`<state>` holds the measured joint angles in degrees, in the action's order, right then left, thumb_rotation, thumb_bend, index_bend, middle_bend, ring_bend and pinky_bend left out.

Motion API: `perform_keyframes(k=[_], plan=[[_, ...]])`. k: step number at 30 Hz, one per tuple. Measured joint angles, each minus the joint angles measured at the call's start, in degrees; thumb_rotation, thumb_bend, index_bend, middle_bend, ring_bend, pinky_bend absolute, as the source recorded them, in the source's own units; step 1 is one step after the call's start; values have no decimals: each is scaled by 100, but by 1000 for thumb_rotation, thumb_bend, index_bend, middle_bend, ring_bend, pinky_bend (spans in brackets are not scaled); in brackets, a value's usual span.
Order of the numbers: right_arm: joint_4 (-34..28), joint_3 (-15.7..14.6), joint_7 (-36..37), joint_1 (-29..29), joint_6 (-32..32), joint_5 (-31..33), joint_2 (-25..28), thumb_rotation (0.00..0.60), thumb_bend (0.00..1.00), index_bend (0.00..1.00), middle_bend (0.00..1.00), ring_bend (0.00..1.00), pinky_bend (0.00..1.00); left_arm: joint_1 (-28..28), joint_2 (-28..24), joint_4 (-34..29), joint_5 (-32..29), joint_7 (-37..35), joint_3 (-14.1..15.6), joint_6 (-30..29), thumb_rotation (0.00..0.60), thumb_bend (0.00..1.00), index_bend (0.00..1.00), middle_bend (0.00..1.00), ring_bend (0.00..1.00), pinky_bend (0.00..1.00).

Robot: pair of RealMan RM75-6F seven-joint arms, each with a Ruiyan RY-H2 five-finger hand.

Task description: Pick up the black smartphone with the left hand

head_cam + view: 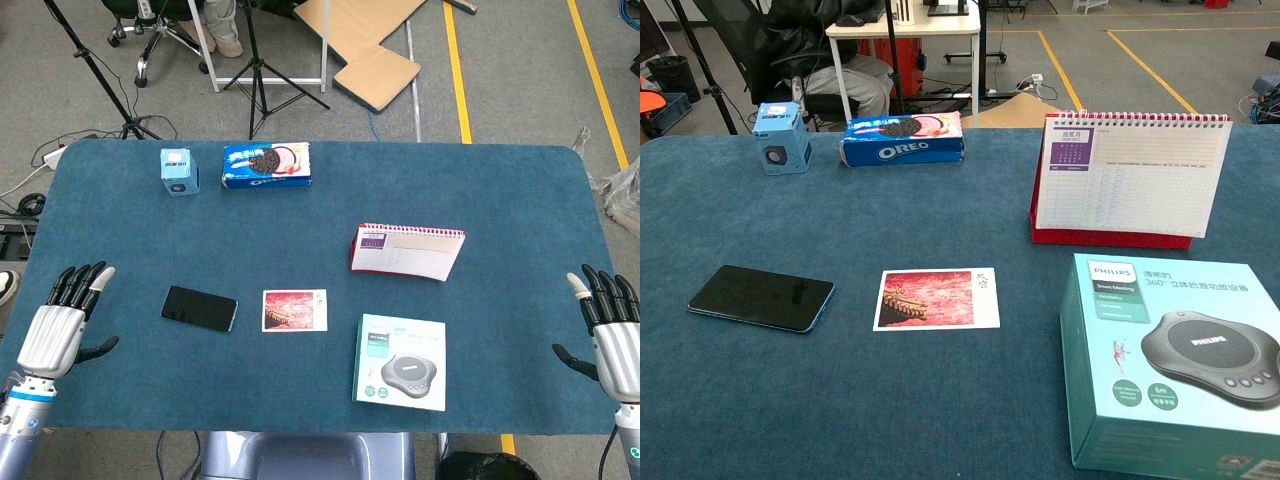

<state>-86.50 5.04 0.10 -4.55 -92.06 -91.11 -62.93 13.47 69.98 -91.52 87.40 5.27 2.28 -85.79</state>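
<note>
The black smartphone (199, 308) lies flat on the blue table, left of centre; the chest view shows the smartphone (761, 297) with a thin blue edge, nothing touching it. My left hand (62, 327) hovers over the table's left front edge, fingers stretched out and apart, holding nothing, a short way left of the phone. At the right front edge my right hand (612, 332) is likewise open with fingers extended. Neither hand appears in the chest view.
A photo card (295, 309) lies just right of the phone. A teal Philips box (401, 361), a desk calendar (406, 250), an Oreo box (266, 165) and a small blue box (179, 171) stand further off on the table (300, 230).
</note>
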Motion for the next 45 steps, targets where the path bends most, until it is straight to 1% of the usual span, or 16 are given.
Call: perform_keyframes(k=[8,12,15,18,22,26,33,45], plan=[[-76,-12,-9,16,10,7,43,600,0,46,0,0,0,24,65,56,29,112,-44,134,600,159,0,0,0,0],[-145,-30,-40,21,22,-10,65,600,0,47,0,0,0,181,192,52,28,328,-113,376,600,163,0,0,0,0],[-167,-23,-73,3,74,16,72,600,0,47,0,0,0,384,365,52,-53,532,-184,771,600,167,0,0,0,0],[-155,1,-83,-19,163,119,73,600,0,47,0,0,0,671,648,128,-282,863,-315,1330,600,168,0,0,0,0],[-103,20,-65,-40,298,258,65,600,0,49,0,0,0,1107,1181,451,-792,1454,-515,2135,600,170,0,0,0,0],[-85,24,-88,-63,421,362,57,600,0,52,0,0,0,1383,1616,905,-1173,1675,-632,2555,600,172,0,0,0,0],[-89,13,-125,-73,459,370,41,600,0,54,0,0,0,1494,1858,1296,-1296,1567,-644,2703,600,172,0,0,0,0],[-107,12,-95,-69,454,365,58,600,0,55,0,0,0,1545,1967,1511,-1341,1327,-600,2816,600,171,0,0,0,0]])
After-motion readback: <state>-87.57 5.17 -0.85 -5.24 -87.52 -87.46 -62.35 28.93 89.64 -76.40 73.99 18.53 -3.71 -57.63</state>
